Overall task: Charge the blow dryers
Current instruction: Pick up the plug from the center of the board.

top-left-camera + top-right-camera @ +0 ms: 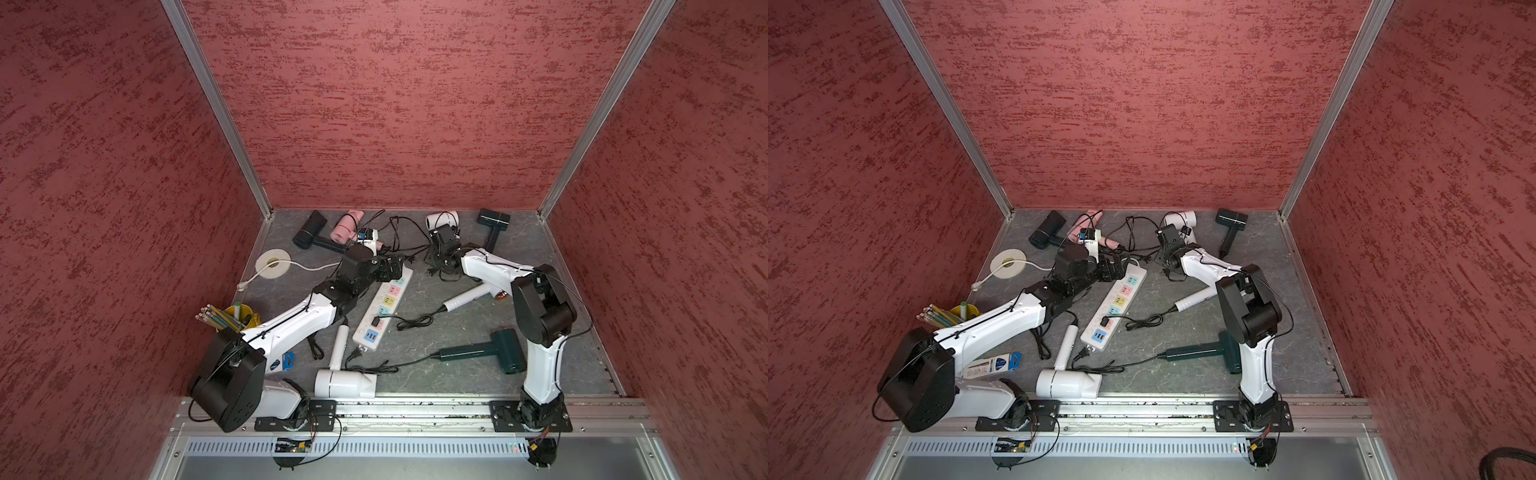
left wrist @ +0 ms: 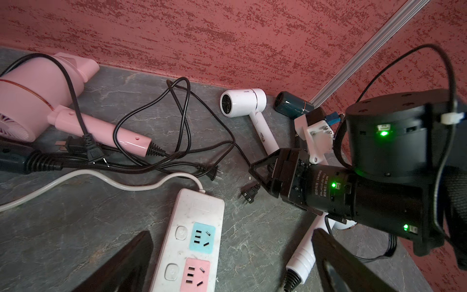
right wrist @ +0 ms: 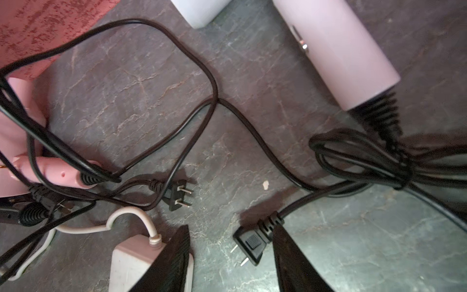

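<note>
hovering mid-frame in both top views with left gripper (image 2: 230,232) released over long white plastic power strip (image 2: 192,204), right gripper (image 3: 230,227) released astride black two-pin plug (image 3: 249,244).

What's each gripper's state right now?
Left gripper: open, empty, above the power strip.
Right gripper: open, straddling a loose black plug, not gripping it.

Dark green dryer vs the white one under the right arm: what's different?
Colour: the dark green dryer against the white dryer. Cord: the white dryer's plug sits in the power strip; the dark green dryer's plug lies loose beside the strip's end. The green head shows; the white one's hides under the right arm. Both lie flat with black cords.
</note>
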Controlling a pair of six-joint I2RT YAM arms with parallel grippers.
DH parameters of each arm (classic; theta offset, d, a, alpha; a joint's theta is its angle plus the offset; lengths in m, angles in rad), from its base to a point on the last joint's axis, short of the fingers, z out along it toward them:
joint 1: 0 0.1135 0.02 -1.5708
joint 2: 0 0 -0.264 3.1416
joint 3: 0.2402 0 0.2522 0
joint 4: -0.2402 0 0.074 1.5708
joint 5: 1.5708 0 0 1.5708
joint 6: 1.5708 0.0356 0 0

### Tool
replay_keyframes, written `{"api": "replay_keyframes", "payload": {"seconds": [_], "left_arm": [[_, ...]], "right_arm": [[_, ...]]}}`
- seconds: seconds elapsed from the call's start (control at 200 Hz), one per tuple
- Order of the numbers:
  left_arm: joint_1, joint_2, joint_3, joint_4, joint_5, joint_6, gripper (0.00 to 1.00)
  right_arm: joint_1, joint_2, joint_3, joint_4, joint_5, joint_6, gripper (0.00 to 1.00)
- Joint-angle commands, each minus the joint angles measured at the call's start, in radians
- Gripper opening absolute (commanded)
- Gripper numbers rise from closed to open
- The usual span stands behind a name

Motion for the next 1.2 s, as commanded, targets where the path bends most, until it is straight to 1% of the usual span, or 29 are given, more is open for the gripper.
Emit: {"api": "replay_keyframes", "payload": {"seconds": [0.0,0.125,0.195,0.23,0.27,0.326,0.386,0.436,0.571,0.641,0.691,0.771,0.817,0.882,0.927,0.967,1.092,1.192], "left_arm": [[0.006,0.008,-0.013,0.018,-0.011,0.0,1.0],[0.007,0.012,-0.012,0.015,-0.011,0.0,1.0],[0.007,0.013,-0.012,0.016,-0.014,0.001,1.0],[0.007,0.013,-0.012,0.014,-0.018,0.004,1.0],[0.007,0.011,-0.012,0.014,-0.019,0.006,1.0],[0.008,0.009,-0.015,0.014,-0.026,0.008,1.0],[0.009,0.009,-0.017,0.017,-0.031,0.009,1.0],[0.009,0.009,-0.019,0.018,-0.031,0.009,1.0],[0.01,0.018,-0.017,0.02,-0.032,0.011,1.0],[0.014,0.024,-0.015,0.018,-0.033,0.013,1.0],[0.019,0.025,-0.015,0.014,-0.036,0.015,1.0],[0.024,0.024,-0.017,0.014,-0.038,0.016,1.0],[0.026,0.025,-0.016,0.013,-0.041,0.021,1.0],[0.03,0.03,-0.015,0.013,-0.045,0.025,1.0],[0.033,0.036,-0.015,0.012,-0.047,0.027,1.0],[0.037,0.044,-0.015,0.014,-0.048,0.029,1.0],[0.058,0.077,-0.009,0.013,-0.032,0.017,1.0],[0.066,0.106,0.001,0.017,-0.016,0.012,1.0]], "right_arm": [[0.004,0.031,0.049,-0.061,0.071,0.085,0.52],[0.006,0.068,0.082,-0.077,0.069,0.091,0.51],[0.007,0.084,0.096,-0.077,0.076,0.045,0.51],[0.01,0.085,0.105,-0.068,0.079,-0.021,0.5],[0.01,0.076,0.11,-0.047,0.068,-0.143,0.48],[0.009,0.062,0.125,-0.063,0.08,-0.266,0.52],[0.005,0.032,0.119,-0.053,0.056,-0.403,0.58],[-0.001,0.0,0.108,-0.048,0.044,-0.505,0.6],[-0.033,-0.036,0.09,-0.02,-0.038,-0.706,0.61],[-0.043,-0.065,0.03,0.037,-0.101,-0.852,0.6],[-0.043,-0.099,-0.04,0.089,-0.138,-0.951,0.6],[-0.044,-0.171,-0.168,0.182,-0.24,-1.157,0.61],[-0.046,-0.216,-0.24,0.243,-0.262,-1.247,0.62],[-0.076,-0.252,-0.293,0.287,-0.324,-1.331,0.63],[-0.105,-0.25,-0.283,0.279,-0.375,-1.361,0.61],[-0.129,-0.23,-0.254,0.249,-0.397,-1.388,0.6],[-0.148,-0.135,-0.146,0.112,-0.365,-1.504,0.58],[-0.166,-0.103,-0.127,0.11,-0.362,-1.536,0.58]]}}
